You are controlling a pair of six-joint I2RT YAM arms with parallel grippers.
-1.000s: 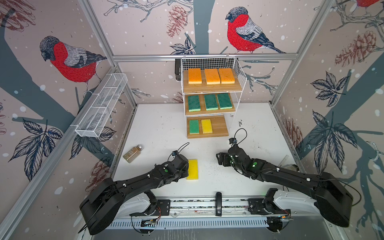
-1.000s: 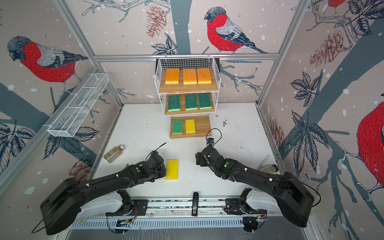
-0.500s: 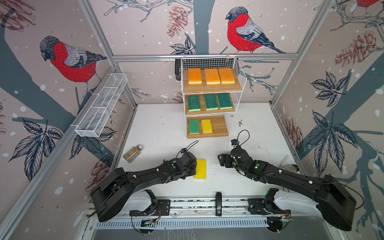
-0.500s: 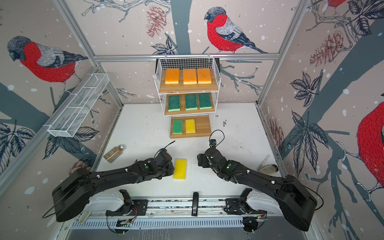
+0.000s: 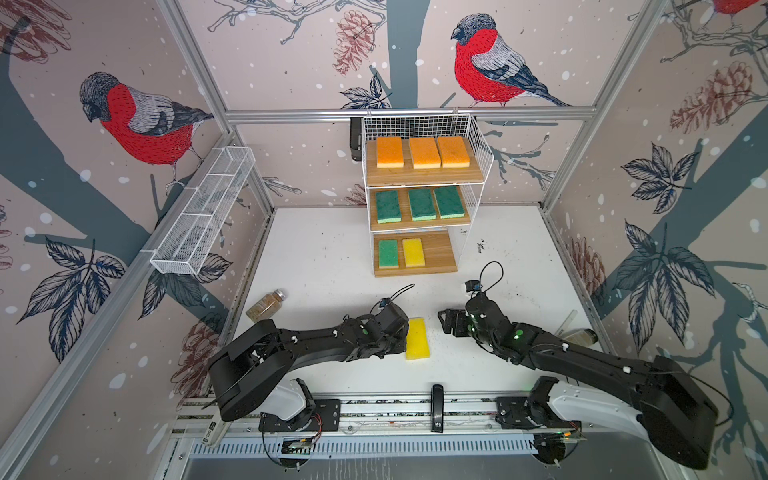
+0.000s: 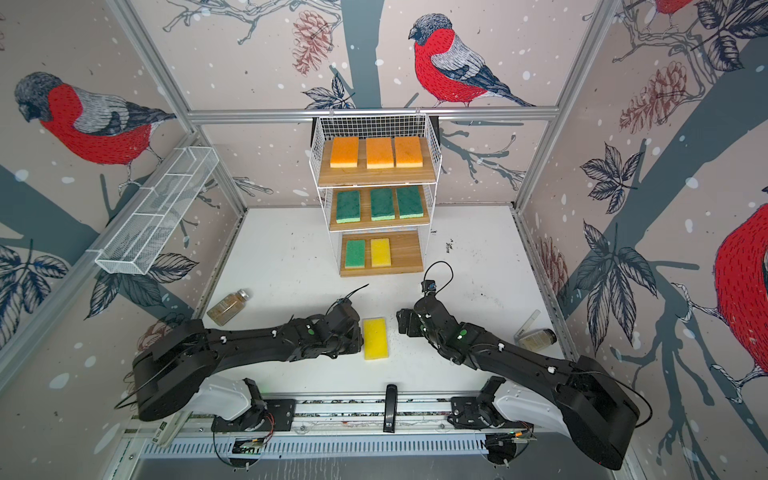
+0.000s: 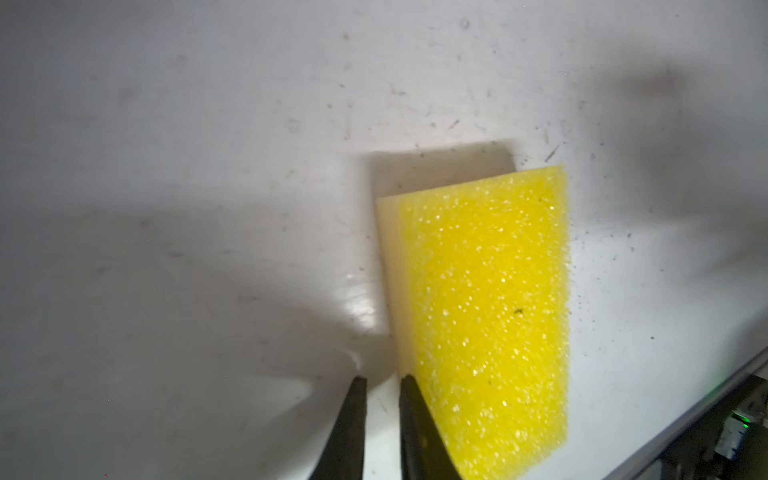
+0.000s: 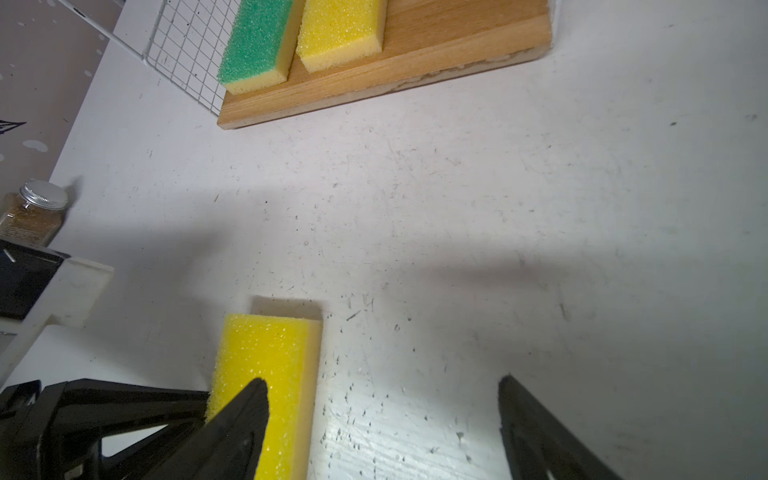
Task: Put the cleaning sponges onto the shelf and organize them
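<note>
Surface (image 5: 332,266): white and scuffed, boxed in by walls (image 5: 291,62) papered with red-breasted birds, branches and pine cones
Loose yellow sponge (image 5: 416,338) (image 6: 375,337) (image 7: 482,311) (image 8: 266,357): flat on the surface near its front edge, between the two arms, long side pointing toward the shelf and well apart from it
Left fingers (image 7: 351,428): pressed almost together with nothing between them, low at the sponge's left long side; in the left wrist view one tip overlaps the sponge's pale side face, though contact cannot be told
Right fingers (image 8: 536,432): spread wide and empty, on the sponge's right; both top views show bare surface between them and the sponge
Shelf (image 5: 415,124) (image 6: 374,124): white wire rack with three stepped wooden boards, at the back of the surface
Top board (image 5: 424,175): three orange sponges (image 5: 424,152) side by side
Middle board (image 5: 419,225): three green sponges (image 5: 422,203) side by side
Bottom board (image 5: 440,253) (image 8: 436,54): a green sponge (image 5: 388,253) at the left, a second yellow sponge (image 5: 413,252) just beside it, the right third bare wood
Jar (image 5: 266,306) (image 8: 33,216): brownish glass, silver cap, at the surface's left edge
Mesh tray (image 5: 203,212): long, white, divided, fixed to the left wall
</note>
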